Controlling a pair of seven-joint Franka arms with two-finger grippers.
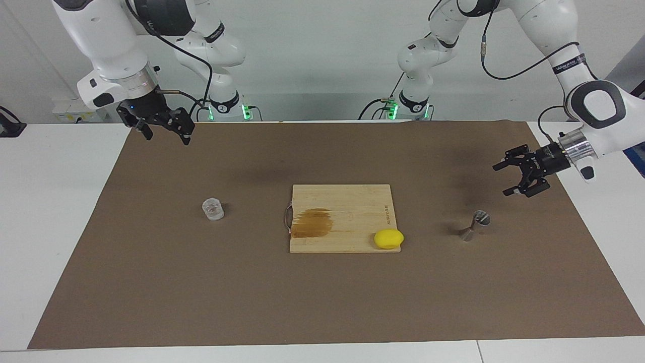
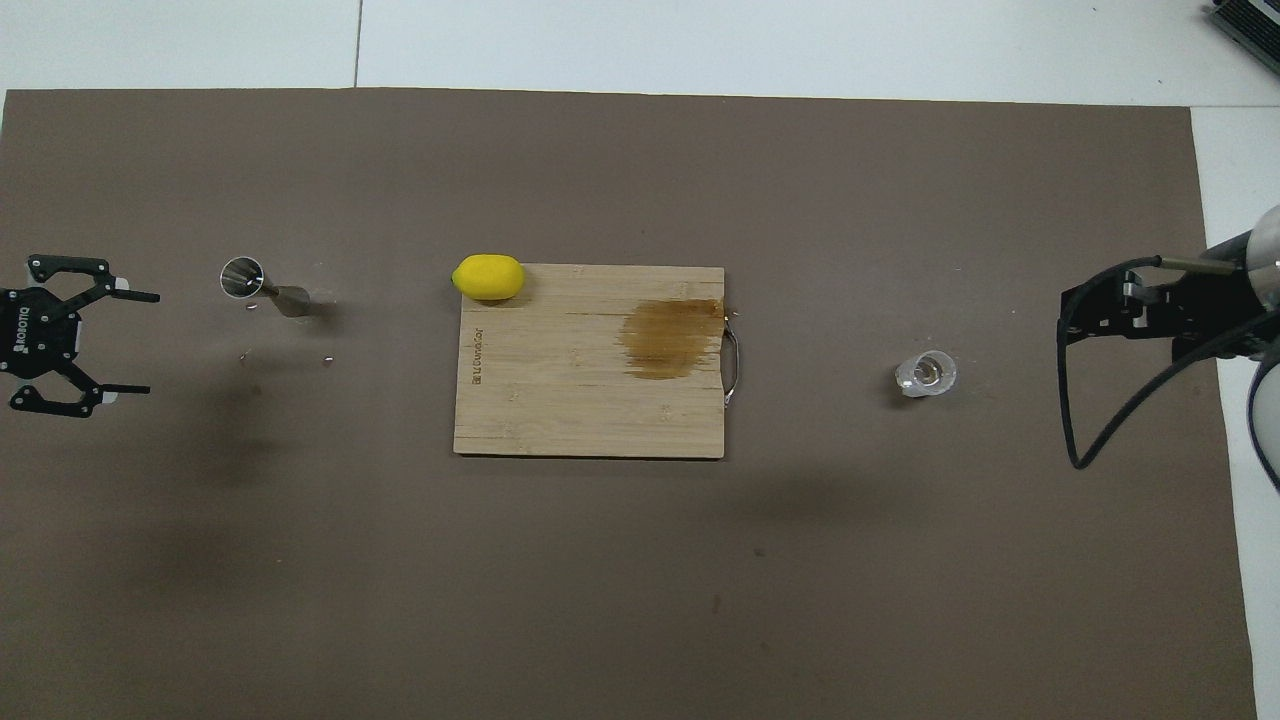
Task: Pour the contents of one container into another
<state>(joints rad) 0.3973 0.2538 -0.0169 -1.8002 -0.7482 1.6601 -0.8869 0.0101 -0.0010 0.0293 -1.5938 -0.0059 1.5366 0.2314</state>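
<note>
Glass cup (image 1: 212,208) stands left of centre, jigger (image 1: 475,226) apparently upright at right; left gripper (image 1: 515,177) and right gripper (image 1: 164,130) hover released, empty.

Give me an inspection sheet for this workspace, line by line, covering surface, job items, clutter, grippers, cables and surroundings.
Surface: brown mat on a white table.
Job's things: glass cup upright toward the right arm's end; steel jigger upright toward the left arm's end.
Clutter: stained cutting board between them; lemon at its corner.
Grippers: left gripper open, raised near the jigger; right gripper open, raised, holding nothing.
Cables: black cables along both arms.
Surroundings: plain white wall.
</note>
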